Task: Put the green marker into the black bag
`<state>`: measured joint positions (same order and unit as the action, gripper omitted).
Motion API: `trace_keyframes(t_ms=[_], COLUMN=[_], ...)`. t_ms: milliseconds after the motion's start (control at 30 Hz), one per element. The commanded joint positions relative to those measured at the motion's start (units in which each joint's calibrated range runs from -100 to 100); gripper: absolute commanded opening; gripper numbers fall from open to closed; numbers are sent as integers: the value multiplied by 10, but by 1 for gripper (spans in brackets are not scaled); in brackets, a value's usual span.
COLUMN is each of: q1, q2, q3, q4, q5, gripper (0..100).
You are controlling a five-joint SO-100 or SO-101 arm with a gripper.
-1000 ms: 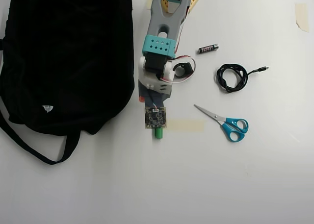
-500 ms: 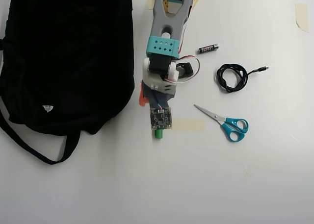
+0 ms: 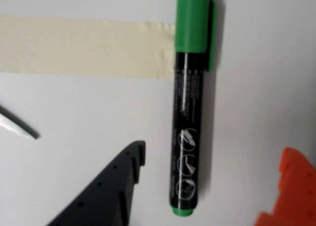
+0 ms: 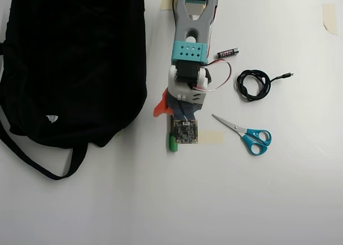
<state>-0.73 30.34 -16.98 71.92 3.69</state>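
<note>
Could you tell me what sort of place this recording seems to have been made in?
Probably a hobby or lab tabletop set up for robot practice: a plain white table with masking tape stuck on as markers, and everyday props laid out, such as scissors, a coiled cable and a backpack.

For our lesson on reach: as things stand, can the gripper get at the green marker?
Probably yes. In the wrist view the green marker lies flat on the table, between the open gripper's dark and orange fingers, with nothing blocking it.
</note>
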Motion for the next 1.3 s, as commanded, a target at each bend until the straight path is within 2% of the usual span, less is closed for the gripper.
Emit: trace_keyframes(t_ms=[0, 233, 400, 1267], q1=[-8, -16, -16, 27], q2=[-7, -7, -6, 40], q3=[-27, -26, -26, -24], q4=[3, 3, -3, -14], q5=[-17, -69, -86, -85], gripper=[35, 38, 37, 38])
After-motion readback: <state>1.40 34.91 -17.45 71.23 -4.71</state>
